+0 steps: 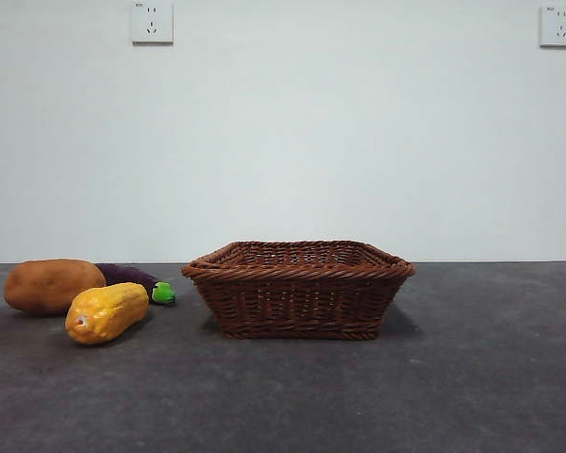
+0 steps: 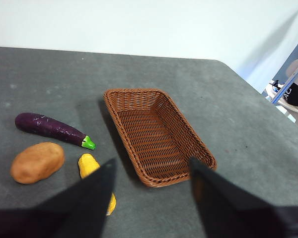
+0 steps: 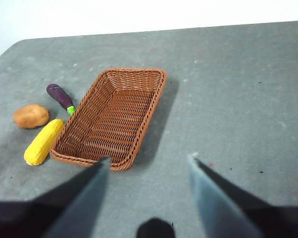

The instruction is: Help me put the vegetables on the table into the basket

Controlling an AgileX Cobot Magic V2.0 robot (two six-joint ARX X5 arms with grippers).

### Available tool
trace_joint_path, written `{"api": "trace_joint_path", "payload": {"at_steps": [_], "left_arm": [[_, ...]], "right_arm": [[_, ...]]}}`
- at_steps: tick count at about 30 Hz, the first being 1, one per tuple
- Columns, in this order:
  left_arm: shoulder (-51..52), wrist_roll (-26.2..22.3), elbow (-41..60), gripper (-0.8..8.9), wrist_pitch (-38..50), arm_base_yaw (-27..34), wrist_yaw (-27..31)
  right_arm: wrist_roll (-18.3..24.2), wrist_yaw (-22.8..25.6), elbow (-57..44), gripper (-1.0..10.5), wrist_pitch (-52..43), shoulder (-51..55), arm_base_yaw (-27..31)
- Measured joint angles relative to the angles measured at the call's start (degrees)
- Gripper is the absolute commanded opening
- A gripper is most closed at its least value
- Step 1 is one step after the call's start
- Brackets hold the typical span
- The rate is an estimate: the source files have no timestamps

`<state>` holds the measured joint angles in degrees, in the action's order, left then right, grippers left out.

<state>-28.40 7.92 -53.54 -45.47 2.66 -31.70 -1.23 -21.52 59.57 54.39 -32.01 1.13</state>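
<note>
The wicker basket point(image 1: 298, 287) stands empty in the middle of the table point(image 1: 472, 377). To its left lie the potato point(image 1: 53, 285), the corn cob point(image 1: 106, 311) in front of it, and the eggplant point(image 1: 135, 279) behind, green stem toward the basket. All three also show in the left wrist view: potato point(image 2: 37, 162), corn point(image 2: 92, 171), eggplant point(image 2: 50, 128), basket point(image 2: 156, 133). My left gripper point(image 2: 150, 173) is open, held high, short of the basket. My right gripper point(image 3: 148, 161) is open, high above the table beside the basket point(image 3: 111, 116). Neither arm shows in the front view.
A white wall with two sockets point(image 1: 152, 22) stands behind the table. The table's right edge point(image 2: 248, 84) and a chair beyond it point(image 2: 293, 91) show in the left wrist view. Bare table lies right of the basket point(image 3: 238, 99).
</note>
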Motion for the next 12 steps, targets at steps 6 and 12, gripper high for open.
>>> {"api": "trace_joint_path", "payload": {"at_steps": [6, 12], "left_arm": [[-2.0, -0.5, -2.3, 6.43, -0.4, 0.0, 0.0], [-3.4, -1.3, -2.8, 6.43, -0.4, 0.0, 0.0]], "right_arm": [[0.0, -3.5, 0.0, 6.6, 0.0, -1.9, 0.0], [-1.0, -5.0, 0.0, 6.6, -1.0, -6.7, 0.0]]}}
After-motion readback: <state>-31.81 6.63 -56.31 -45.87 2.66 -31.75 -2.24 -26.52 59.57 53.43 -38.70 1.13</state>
